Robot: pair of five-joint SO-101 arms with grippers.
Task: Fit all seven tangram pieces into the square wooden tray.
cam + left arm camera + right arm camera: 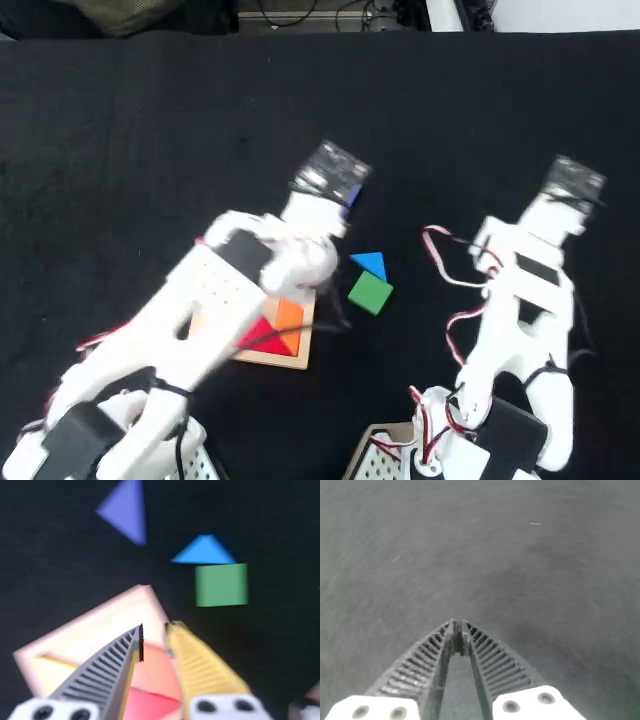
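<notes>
Left gripper (154,635), slightly spread, above the tray (95,630). Green square (370,292) lies at the tray's three o'clock. Right gripper (458,636) pressed together.

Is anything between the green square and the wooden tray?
Nothing visible. Bare black cloth lies between the green square and the tray. The blue triangle lies beside the square, off that path. The left gripper hangs over the tray.
</notes>
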